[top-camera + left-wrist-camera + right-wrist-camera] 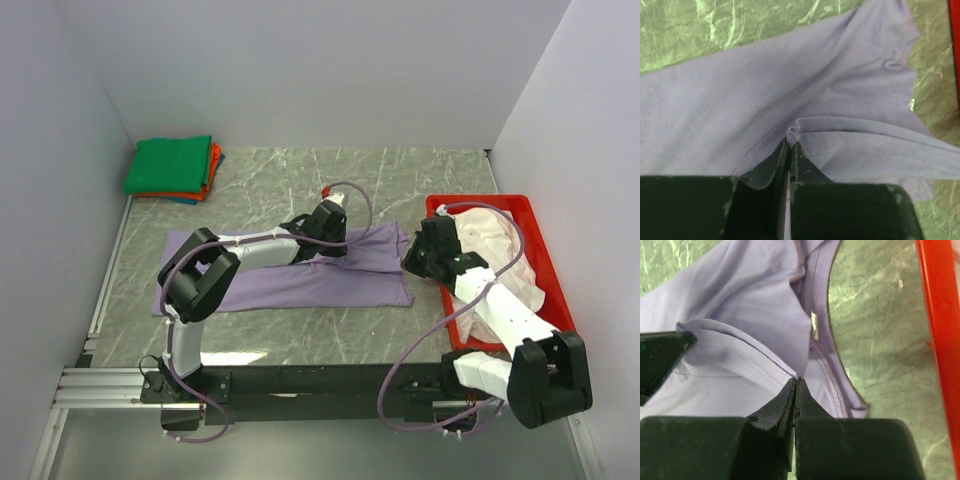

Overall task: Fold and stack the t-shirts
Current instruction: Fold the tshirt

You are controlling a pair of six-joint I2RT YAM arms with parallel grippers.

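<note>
- Lavender t-shirt [300, 280]: lies lengthways across the middle of the marble-patterned table [420, 180]. It is partly folded, with the collar end toward the right. A white neck label [814, 325] shows inside the collar.
- Left gripper [790, 146]: jaws are pressed together on a small pucker of lavender cloth well in from the far edge, toward the collar end.
- Right gripper [796, 384]: jaws are together at a folded hem just beside the collar. Whether any cloth is caught between them cannot be told.
- Risk, thin pinch: the left hold takes in only a small nub of fabric, so a pull could slip it free.
- Risk, uneven lift: if the right jaws hold nothing, only one side would rise and the fold would skew or bunch.
- Risk, layers: a pinch through a single layer would leave the lower layer behind, and the fold would open.
- Folded stack [172, 165]: green on top, with orange-red and a sliver of blue beneath. It sits in the far left corner, well apart from the lavender t-shirt.
- Red tray [480, 202]: sits at the right, near the collar end, and holds a crumpled pale shirt [505, 235].
- Obstruction: the right arm reaches across the tray and the pale shirt, and the tray rim is close enough to catch the collar end if it is dragged rightward.
</note>
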